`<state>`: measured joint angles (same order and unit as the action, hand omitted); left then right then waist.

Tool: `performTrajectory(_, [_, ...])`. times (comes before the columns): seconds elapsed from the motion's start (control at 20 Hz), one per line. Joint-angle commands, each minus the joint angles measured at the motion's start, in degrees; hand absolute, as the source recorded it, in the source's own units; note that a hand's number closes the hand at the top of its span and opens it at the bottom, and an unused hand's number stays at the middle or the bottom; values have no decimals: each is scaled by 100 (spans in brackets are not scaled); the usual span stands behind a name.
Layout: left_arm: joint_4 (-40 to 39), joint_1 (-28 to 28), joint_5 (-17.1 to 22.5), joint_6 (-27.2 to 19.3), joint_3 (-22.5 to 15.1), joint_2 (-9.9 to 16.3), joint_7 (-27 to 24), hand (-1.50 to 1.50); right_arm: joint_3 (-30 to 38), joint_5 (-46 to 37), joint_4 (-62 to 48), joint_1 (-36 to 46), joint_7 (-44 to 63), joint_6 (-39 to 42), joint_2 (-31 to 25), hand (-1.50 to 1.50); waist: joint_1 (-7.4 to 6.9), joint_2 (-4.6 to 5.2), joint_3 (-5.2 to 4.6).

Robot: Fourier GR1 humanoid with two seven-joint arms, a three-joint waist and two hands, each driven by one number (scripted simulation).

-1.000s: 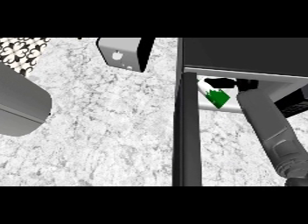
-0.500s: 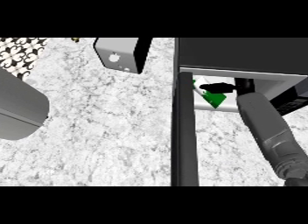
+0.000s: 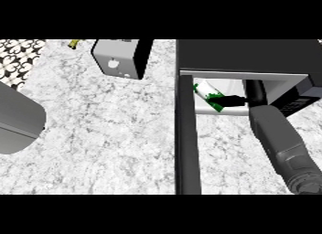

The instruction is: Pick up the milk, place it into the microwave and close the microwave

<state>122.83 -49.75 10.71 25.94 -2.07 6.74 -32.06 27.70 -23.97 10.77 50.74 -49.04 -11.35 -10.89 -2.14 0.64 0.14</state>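
Milk carton [image 3: 210, 96] sits inside microwave [image 3: 251, 57] at 1 o'clock, right hand [image 3: 241, 99] has let go of it; withdrawing hand & closing door [image 3: 186, 137] remain

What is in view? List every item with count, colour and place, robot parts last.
Black box-shaped microwave: one, black, upper right, cavity open.
Black microwave door: one, black, swung open, edge-on at centre.
White milk carton with green print: one, white and green, tilted in the cavity mouth.
Grey metal toaster-like box: one, grey and black, upper centre-left.
Small yellow object: one, top left, too small to identify.
White marbled counter: one, throughout.
Large object: one, grey, left edge.
Right hand: black fingers beside the carton.
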Motion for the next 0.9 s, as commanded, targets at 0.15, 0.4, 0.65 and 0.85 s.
performTrajectory(0.15, [241,101,-559,-204,-541,-247,340,-150,-73,208,284,-745,-372,764,27,-150,255,-86,-12])
performTrajectory(0.4, [242,442,-920,-358,-966,-407,671,-150,-259,301,810,-1224,-411,1009,426,-150,374,-128,-19])
performTrajectory(0.65, [329,577,-1273,-461,-1438,-495,1053,-150,-393,415,1442,-2043,-475,1304,488,-150,444,-151,-23])
performTrajectory(0.85, [222,818,-1364,-408,-1639,-433,1476,150,-598,537,2123,-2657,-442,1875,658,-150,513,-168,-31])
